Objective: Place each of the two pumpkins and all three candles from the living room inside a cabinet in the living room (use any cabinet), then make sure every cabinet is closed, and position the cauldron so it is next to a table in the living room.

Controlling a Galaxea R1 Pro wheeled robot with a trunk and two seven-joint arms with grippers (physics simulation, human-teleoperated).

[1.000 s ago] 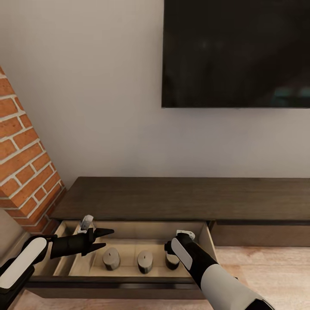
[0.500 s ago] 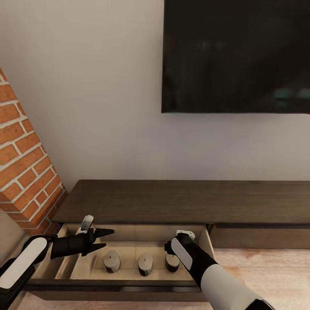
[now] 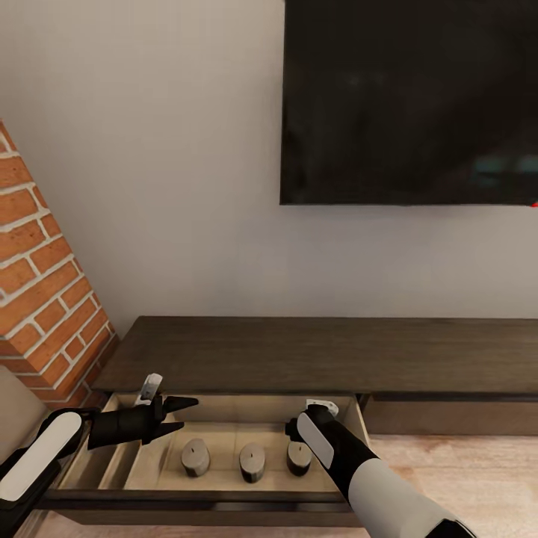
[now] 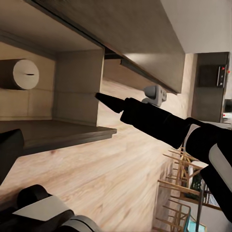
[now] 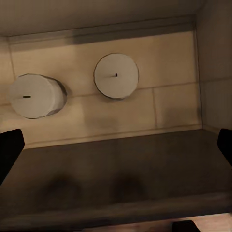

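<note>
The long dark brown cabinet has its left drawer pulled out. Three stubby candles stand in a row on the drawer's pale floor: one at the left, one in the middle, one at the right. My left gripper hovers open over the drawer's left part, holding nothing. Above the right candle, my right gripper points down, mostly hidden behind its wrist. The right wrist view shows two candles from above, and the fingertips spread wide apart. The pumpkins and the cauldron are out of view.
A big black TV hangs on the white wall above the cabinet. A brick column stands at the left. Light wooden floor runs to the right of the drawer. Wooden chairs show far off in the left wrist view.
The whole picture has slid down a little, so the camera has moved. Both arms keep their place in the view, and the candles stand as before in the drawer.
</note>
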